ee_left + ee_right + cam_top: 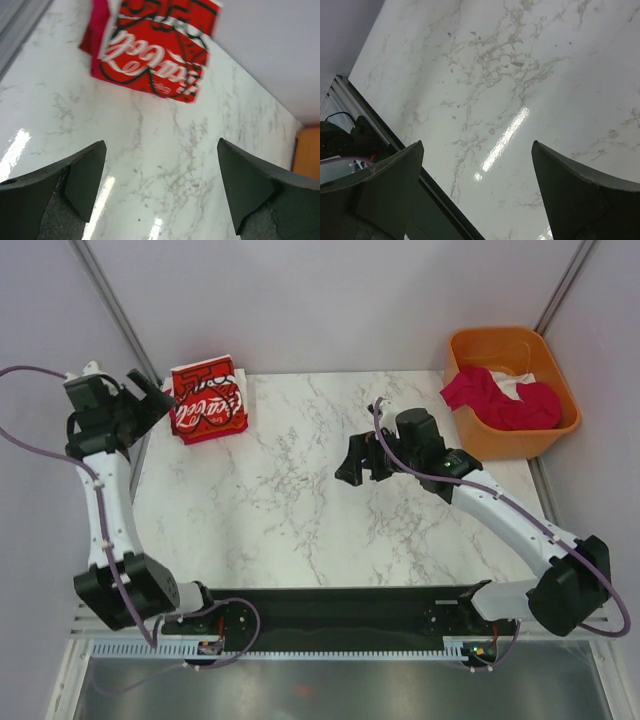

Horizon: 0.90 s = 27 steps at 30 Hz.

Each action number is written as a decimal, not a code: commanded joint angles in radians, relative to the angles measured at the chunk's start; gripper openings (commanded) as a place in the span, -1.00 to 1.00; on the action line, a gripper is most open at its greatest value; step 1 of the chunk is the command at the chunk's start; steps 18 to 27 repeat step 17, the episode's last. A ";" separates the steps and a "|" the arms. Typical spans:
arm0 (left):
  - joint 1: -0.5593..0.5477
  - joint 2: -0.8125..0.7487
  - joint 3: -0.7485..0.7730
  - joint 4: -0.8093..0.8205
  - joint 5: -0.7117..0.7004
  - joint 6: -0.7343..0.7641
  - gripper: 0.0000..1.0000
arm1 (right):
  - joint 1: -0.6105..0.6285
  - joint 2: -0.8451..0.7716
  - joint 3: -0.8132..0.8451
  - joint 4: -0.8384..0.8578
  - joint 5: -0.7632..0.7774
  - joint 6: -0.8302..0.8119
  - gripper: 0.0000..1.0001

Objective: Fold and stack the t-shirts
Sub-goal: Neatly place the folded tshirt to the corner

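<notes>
A folded white t-shirt with a red logo panel and white script lies at the table's far left corner; it also shows at the top of the left wrist view. A magenta-red t-shirt and a bit of white cloth lie crumpled in the orange tub at the far right. My left gripper is open and empty, just left of the folded shirt, jaws wide over bare marble. My right gripper is open and empty above mid-table.
The marble table spans the middle. Grey walls enclose the back and sides. A black base rail runs along the near edge, and shows in the right wrist view. Purple cables trail along both arms.
</notes>
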 commanded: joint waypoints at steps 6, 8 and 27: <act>-0.504 -0.478 -0.384 0.293 0.050 0.255 0.99 | 0.062 -0.204 -0.015 0.111 0.115 -0.025 0.96; -0.516 -0.584 -0.443 0.318 0.082 0.247 1.00 | 0.063 -0.262 -0.040 0.146 0.129 -0.013 0.96; -0.525 -0.712 -0.601 0.330 0.044 0.252 0.99 | 0.068 -0.362 -0.075 0.172 0.210 0.024 0.96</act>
